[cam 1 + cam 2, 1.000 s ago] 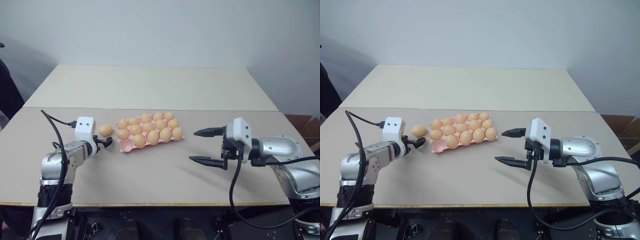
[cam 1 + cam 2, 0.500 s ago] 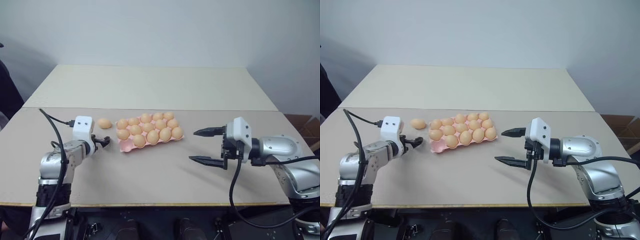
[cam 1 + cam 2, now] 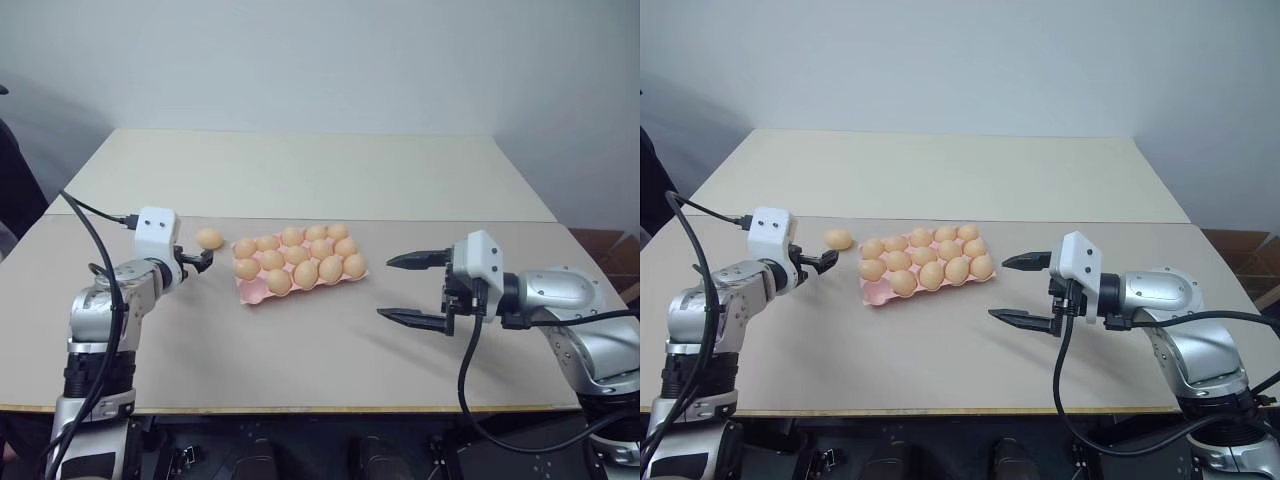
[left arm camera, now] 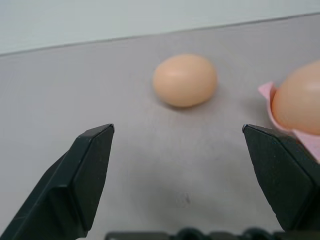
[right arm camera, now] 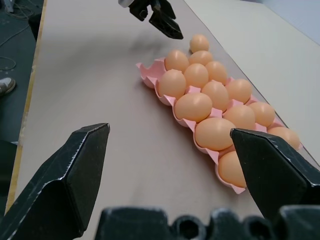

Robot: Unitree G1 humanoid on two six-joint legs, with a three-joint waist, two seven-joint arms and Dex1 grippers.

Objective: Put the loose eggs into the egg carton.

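One loose egg [image 3: 209, 238] lies on the table just left of the far left corner of the pink egg carton [image 3: 255, 291]. The carton holds several eggs, and its near left cup looks bare. My left gripper [image 3: 200, 262] hovers open a little short of the loose egg. In the left wrist view the egg [image 4: 185, 80] lies ahead of the spread fingertips, with nothing between them. My right gripper [image 3: 385, 290] hangs open to the right of the carton, pointing at it and holding nothing.
The tan table has a seam [image 3: 450, 221] running across it behind the carton, and its front edge [image 3: 300, 408] is close to me. A brown box [image 3: 600, 250] stands off the table at the far right.
The loose egg has moved away from my left fingertips toward the far side, ending beside the carton's far left corner. My left gripper rose and shifted slightly left. The right arm stayed still.
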